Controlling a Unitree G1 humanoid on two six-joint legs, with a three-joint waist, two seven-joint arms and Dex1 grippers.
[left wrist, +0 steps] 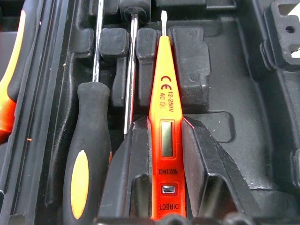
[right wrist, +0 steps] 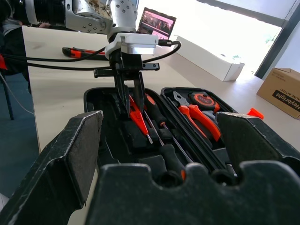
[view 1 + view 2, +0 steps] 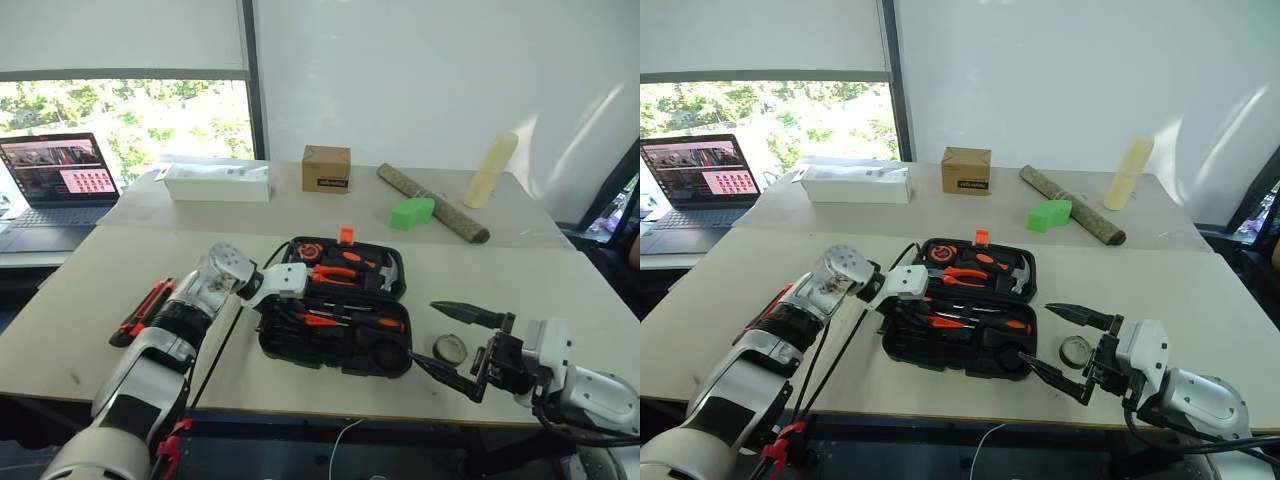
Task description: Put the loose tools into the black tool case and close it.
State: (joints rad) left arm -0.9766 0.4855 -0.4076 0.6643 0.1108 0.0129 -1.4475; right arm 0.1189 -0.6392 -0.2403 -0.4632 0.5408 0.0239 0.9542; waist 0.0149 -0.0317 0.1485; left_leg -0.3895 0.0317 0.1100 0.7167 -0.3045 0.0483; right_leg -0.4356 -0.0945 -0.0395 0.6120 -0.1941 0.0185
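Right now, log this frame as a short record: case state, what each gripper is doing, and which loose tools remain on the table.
case: black tool case lies open on the table, orange latch on the far edge
left gripper: left gripper shut on the orange tester pen, holding it over the near tray beside a screwdriver lying in the tray
right gripper: right gripper open, holding nothing, at the case's right side
loose on table: utility knife left of the case; tape roll right of it
lid tray: pliers and hammer seated

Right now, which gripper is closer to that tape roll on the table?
Right. The right gripper hovers open just beside the tape roll; the left gripper is over the black tool case, holding the tester pen.
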